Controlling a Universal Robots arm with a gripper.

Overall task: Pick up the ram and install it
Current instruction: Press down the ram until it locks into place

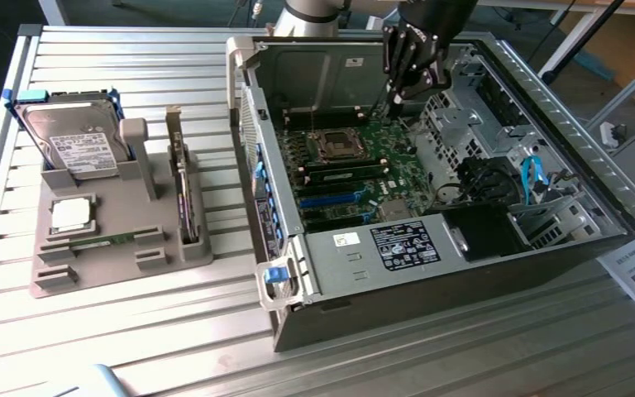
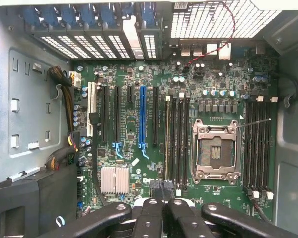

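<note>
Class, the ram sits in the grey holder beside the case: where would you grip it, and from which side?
Probably the upper long edge of the ram, near mid-length, pinching its two flat faces and coming straight down. It seems to stand on edge in a slot of the holder, leaving only that edge free.

You can't read the gripper [image 1: 406,83] fingertips in the exterior view; they hang in front of the far computer case [image 1: 582,178] wall and blend into the dark motherboard [image 1: 350,169]. In the wrist view the fingertips [image 2: 161,210] are in view, closed together. No ram sits between them. On the grey holder [image 1: 97,248], the thin green stick [image 1: 106,241] is mostly hidden in its slot. The hard drive [image 1: 69,141] label is too small to read.
</note>
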